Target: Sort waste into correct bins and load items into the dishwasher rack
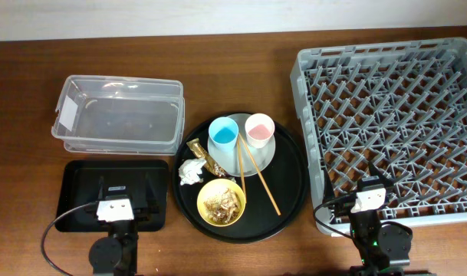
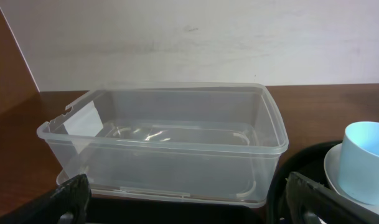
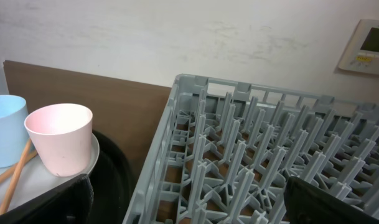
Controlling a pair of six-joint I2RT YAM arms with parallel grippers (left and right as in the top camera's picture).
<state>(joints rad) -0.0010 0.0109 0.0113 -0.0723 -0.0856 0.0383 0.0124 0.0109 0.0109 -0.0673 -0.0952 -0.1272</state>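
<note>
On the round black tray (image 1: pixel 291 201) stand a light-blue cup (image 1: pixel 223 136) and a pinkish-white cup (image 1: pixel 258 129) on a pale plate (image 1: pixel 265 155), with chopsticks (image 1: pixel 258 175) leaning across. A yellow bowl (image 1: pixel 221 204) holds tan scraps. A white napkin (image 1: pixel 190 172) and a gold wrapper (image 1: pixel 200 153) lie beside it. My left gripper (image 1: pixel 126 192) hangs open and empty over the shallow black tray (image 1: pixel 76 184), facing the clear tub (image 2: pixel 158 146). Over the near left corner of the grey dishwasher rack (image 1: pixel 390 115), my right gripper (image 1: pixel 369 185) is open and empty.
The right wrist view shows the pinkish-white cup (image 3: pixel 60 137) and the rack's pegs (image 3: pixel 251 162) ahead. The light-blue cup (image 2: pixel 363 158) sits at the right edge of the left wrist view. A wall rises behind the brown table (image 1: pixel 233 69).
</note>
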